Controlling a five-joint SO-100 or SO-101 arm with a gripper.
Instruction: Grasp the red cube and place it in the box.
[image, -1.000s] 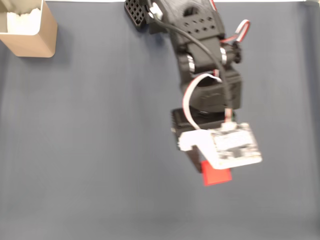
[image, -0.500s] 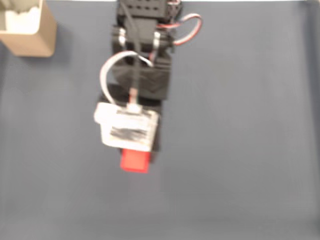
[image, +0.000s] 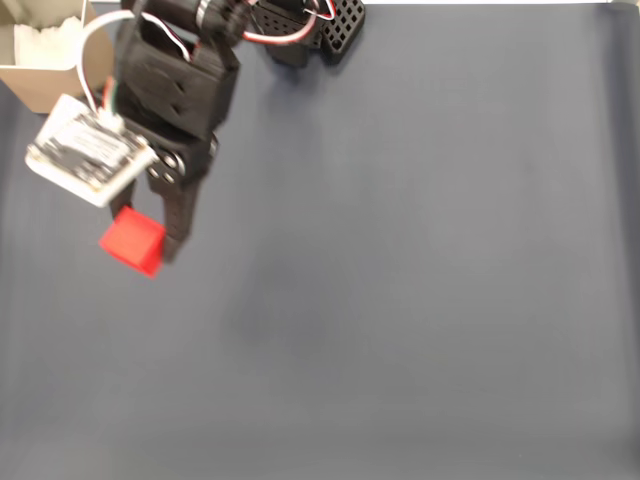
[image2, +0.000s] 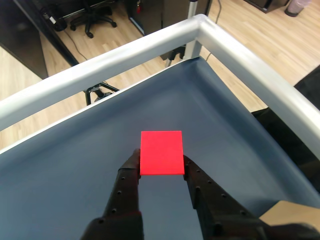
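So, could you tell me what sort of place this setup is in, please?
Probably an office or lab. The wrist view shows a wood-look floor and a wheeled office chair beyond the metal rail that edges the grey mat. Above it the gripper holds the red cube.

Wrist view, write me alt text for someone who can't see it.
A red cube is pinched between the jaws of a black gripper, held above a dark blue table with a silver rim. A tan box corner shows at lower right, wooden floor beyond.
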